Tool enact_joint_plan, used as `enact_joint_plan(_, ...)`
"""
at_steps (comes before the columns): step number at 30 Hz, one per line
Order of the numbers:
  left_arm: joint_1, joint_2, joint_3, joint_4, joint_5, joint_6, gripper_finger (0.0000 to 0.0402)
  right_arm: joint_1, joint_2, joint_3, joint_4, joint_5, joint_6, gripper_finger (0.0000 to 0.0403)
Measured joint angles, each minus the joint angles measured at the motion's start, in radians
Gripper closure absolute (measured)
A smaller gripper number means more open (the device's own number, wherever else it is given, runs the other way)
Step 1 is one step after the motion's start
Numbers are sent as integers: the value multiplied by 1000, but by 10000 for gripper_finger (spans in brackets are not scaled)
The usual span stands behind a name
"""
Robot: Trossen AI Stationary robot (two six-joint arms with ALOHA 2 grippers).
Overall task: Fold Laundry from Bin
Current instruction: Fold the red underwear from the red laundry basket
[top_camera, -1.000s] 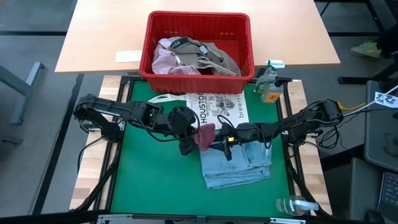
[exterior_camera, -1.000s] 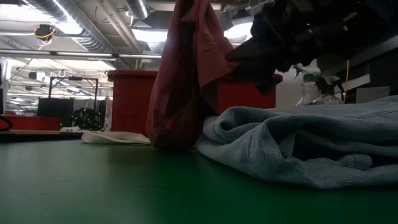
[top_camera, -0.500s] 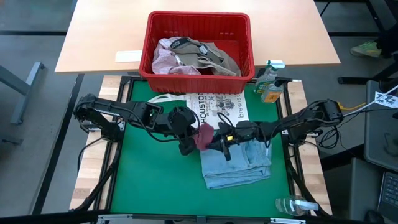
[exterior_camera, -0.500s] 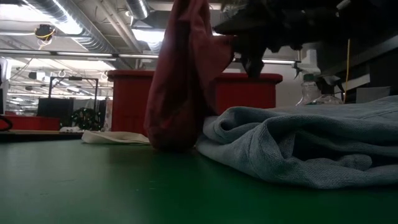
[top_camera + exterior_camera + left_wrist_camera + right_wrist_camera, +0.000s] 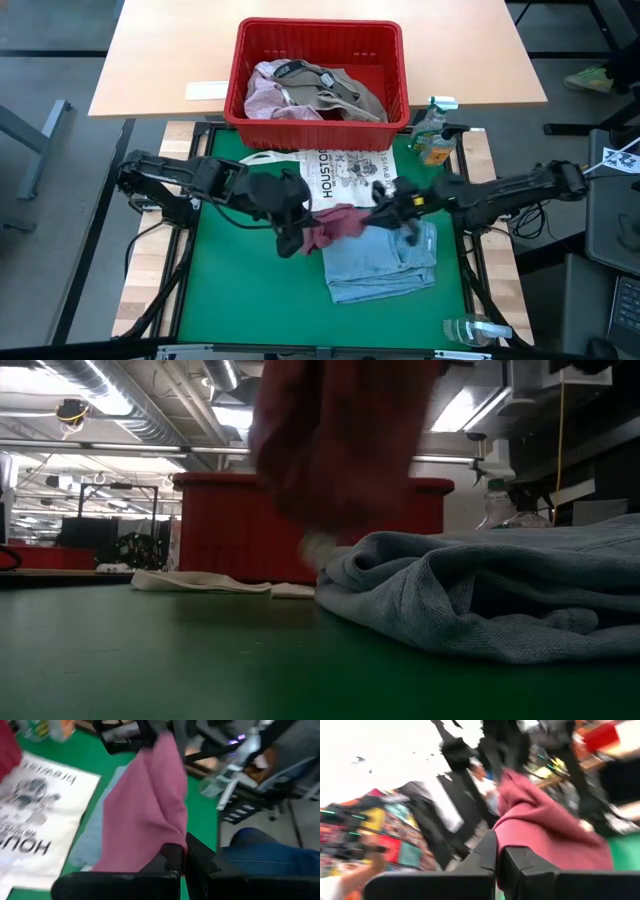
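stretched out now between the two grippers, the maroon garment (image 5: 333, 224), where a second ago hung bunched and upright over the mat; pulled rightward too, the right arm, its wrist drawn farther toward the table's right edge; clamped on the garment's left end, the left gripper (image 5: 291, 240), fingers (image 5: 172, 857) pinched tight with pink-red cloth (image 5: 145, 815) spilling past them; closed on the opposite end, the right gripper (image 5: 383, 208), fingers (image 5: 487, 851) together on a maroon fold (image 5: 540, 827); lifted clear of the green mat (image 5: 240, 290) in the low view, a blurred red shape (image 5: 345, 445) above the light blue garment (image 5: 480, 595); lying flat on the mat below and just right of the maroon piece, that blue garment (image 5: 385, 262); behind, the white houston tote bag (image 5: 340, 173); farther back on the wooden table, the red bin (image 5: 318, 72), holding pale pink (image 5: 262, 92) and khaki-grey laundry (image 5: 340, 88)
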Motion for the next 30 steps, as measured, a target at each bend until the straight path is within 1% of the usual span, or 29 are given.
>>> enact_joint_plan(3,-36,-1,16,6,1,12,401,0,-106,0,-5,-70,43,394)
enact_joint_plan(7,-87,3,8,25,-14,2,401,5,-216,0,-58,-144,117,399)
enact_joint_plan(10,-123,14,-18,79,-34,0,401,55,-273,0,-115,-144,154,397)
enact_joint_plan(13,-151,42,-28,152,-52,0,401,139,-294,0,-170,-107,154,400)
enact_joint_plan(15,-166,64,-28,190,-69,1,401,212,-294,0,-201,-57,154,399)
enact_joint_plan(18,-180,110,-28,251,-84,0,401,332,-294,0,-243,55,154,399)
enact_joint_plan(22,-198,186,-30,349,-76,-7,401,497,-265,0,-257,205,162,400)
enact_joint_plan(24,-211,214,-30,414,-54,-8,401,576,-249,0,-257,273,178,400)
enact_joint_plan(27,-234,246,-30,490,-40,-42,401,693,-238,0,-250,415,209,401)
enact_joint_plan(30,-253,263,-30,514,-50,-60,401,791,-230,0,-252,559,245,401)
